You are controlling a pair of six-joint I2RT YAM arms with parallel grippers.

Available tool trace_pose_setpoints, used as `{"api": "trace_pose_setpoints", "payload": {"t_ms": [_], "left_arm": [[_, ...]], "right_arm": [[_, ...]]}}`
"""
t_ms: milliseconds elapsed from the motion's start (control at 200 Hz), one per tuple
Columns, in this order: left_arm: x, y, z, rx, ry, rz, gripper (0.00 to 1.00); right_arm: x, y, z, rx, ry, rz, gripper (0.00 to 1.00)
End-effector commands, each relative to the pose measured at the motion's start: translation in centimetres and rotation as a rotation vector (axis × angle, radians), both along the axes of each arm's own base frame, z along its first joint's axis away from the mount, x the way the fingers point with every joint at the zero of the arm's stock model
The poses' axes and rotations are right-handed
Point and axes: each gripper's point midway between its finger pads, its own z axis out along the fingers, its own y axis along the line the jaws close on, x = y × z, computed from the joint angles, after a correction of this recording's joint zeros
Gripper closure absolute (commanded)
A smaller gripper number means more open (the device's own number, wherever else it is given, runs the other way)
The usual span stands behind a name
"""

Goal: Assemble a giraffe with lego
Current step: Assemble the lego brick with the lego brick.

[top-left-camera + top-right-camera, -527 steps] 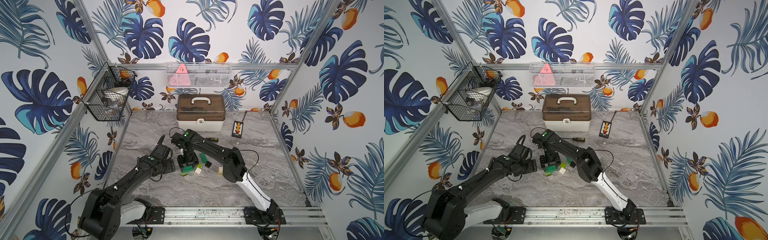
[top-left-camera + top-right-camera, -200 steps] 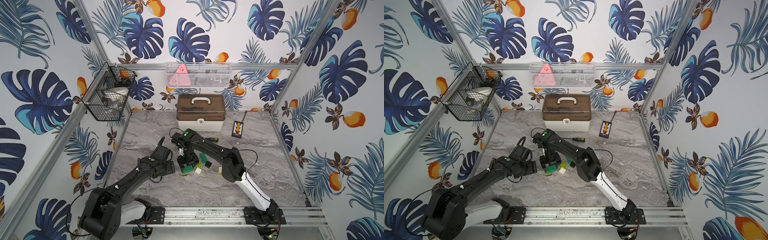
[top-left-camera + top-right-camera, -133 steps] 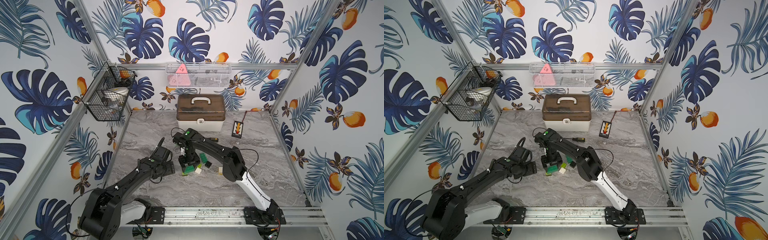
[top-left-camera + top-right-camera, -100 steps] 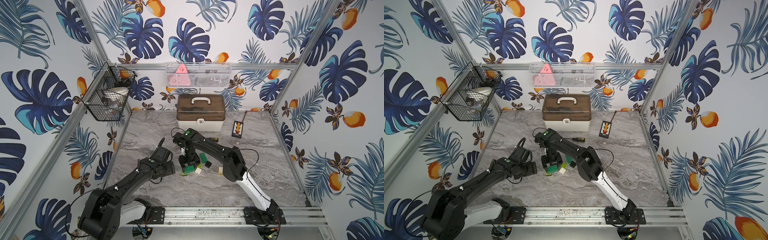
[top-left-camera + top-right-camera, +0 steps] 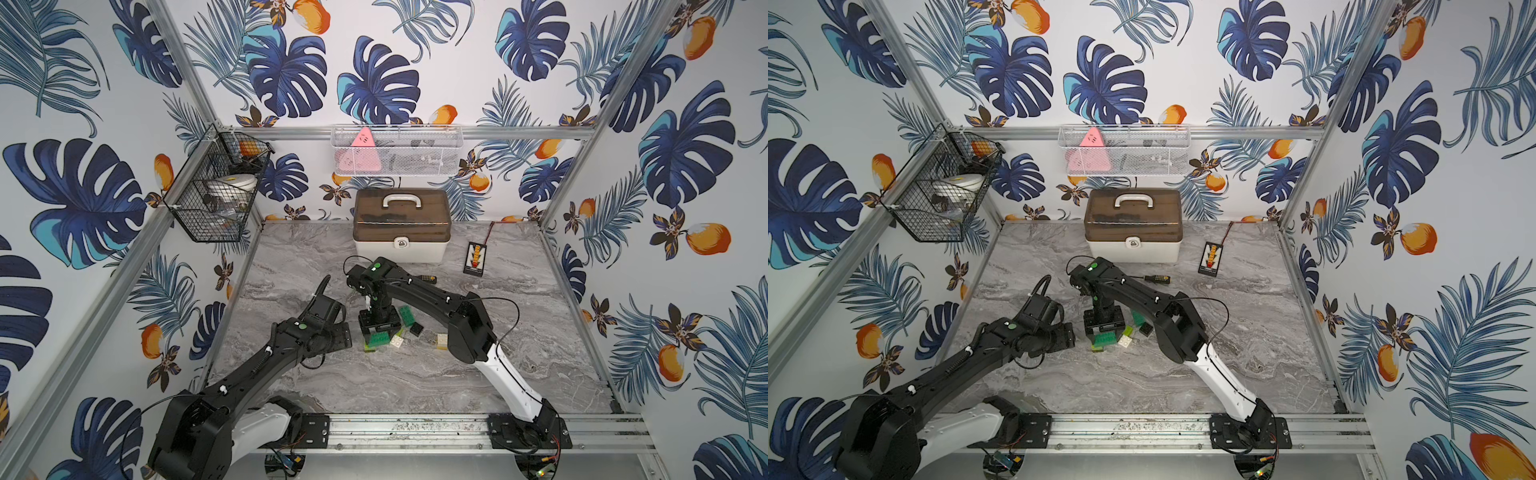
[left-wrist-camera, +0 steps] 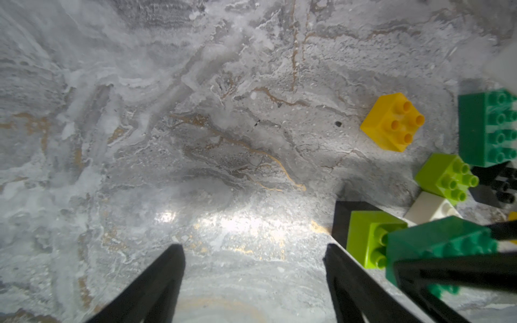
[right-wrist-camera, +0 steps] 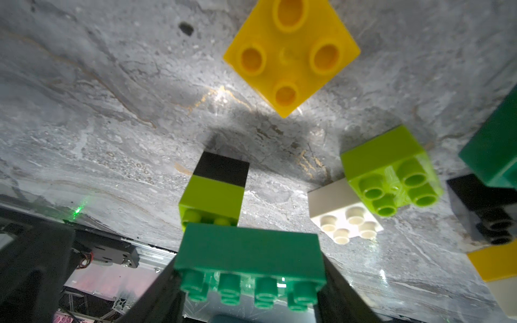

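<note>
Pointing straight down, right tool (image 7: 250, 268) clamps the dark green brick (image 7: 249, 249); left tool (image 6: 253, 251) gapes empty.

Up high at the front, both top views peer steeply down over the rail (image 5: 415, 430) toward the back wall. They sit far enough off to take in the whole table (image 5: 415, 382) and both arms, and they share nearly all of it, framing just nudged sideways. Down low, the left wrist camera looks out past the left gripper (image 6: 253, 249), close over the marble. The right wrist camera sits closer yet, right behind the dark green brick (image 7: 249, 251) held in the right gripper (image 7: 249, 282). Both wrist views catch the same yellow brick (image 6: 391, 123) (image 7: 291, 56) and white brick (image 6: 428, 208) (image 7: 335, 207).
</note>
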Motion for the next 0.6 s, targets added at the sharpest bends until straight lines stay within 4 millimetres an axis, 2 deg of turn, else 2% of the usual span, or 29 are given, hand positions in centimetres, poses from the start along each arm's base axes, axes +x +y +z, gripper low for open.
{"api": "trace_pose_setpoints", "payload": {"t_ms": [0, 305, 595], "left_arm": [[-0.6, -0.3, 1.4, -0.024, 0.005, 0.005, 0.16], [-1.4, -1.5, 5.0, -0.056, 0.007, -0.051, 0.16], [-1.6, -1.8, 5.4, -0.081, -0.007, -0.057, 0.16]], "right_arm": [[0.9, 0.4, 0.1, 0.009, -0.041, -0.041, 0.51], [1.1, 0.6, 0.5, 0.012, -0.061, -0.053, 0.51], [1.5, 1.2, 1.5, 0.025, -0.101, -0.015, 0.53]]}}
